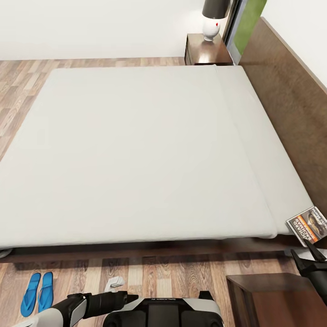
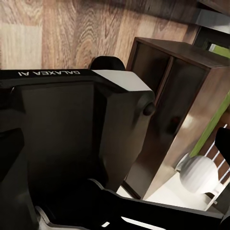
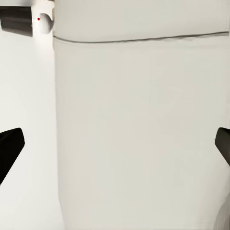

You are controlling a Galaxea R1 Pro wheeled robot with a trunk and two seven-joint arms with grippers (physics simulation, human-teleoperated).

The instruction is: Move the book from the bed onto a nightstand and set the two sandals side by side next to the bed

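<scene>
The book (image 1: pixel 308 226) lies face up on the near right corner of the bed (image 1: pixel 136 150), by the dark headboard (image 1: pixel 290 91). My right gripper (image 1: pixel 305 255) hovers just short of the book, open and empty. In the right wrist view its black fingertips (image 3: pixel 9 148) stand far apart over the off-white mattress (image 3: pixel 134 120). The two sandals (image 1: pixel 37 293) lie side by side on the floor beside the bed's near edge. My left gripper (image 1: pixel 131 298) is tucked in front of my trunk, with one fingertip (image 2: pixel 224 143) at the frame's edge, and holds nothing. One nightstand (image 1: pixel 272 295) stands just below the book.
A second nightstand (image 1: pixel 206 50) at the far side carries a white lamp (image 1: pixel 212 18) with a dark shade. Wood-plank floor (image 1: pixel 172 272) runs along the bed's near side. My own base (image 1: pixel 159 313) sits close to the near nightstand, whose side shows in the left wrist view (image 2: pixel 182 105).
</scene>
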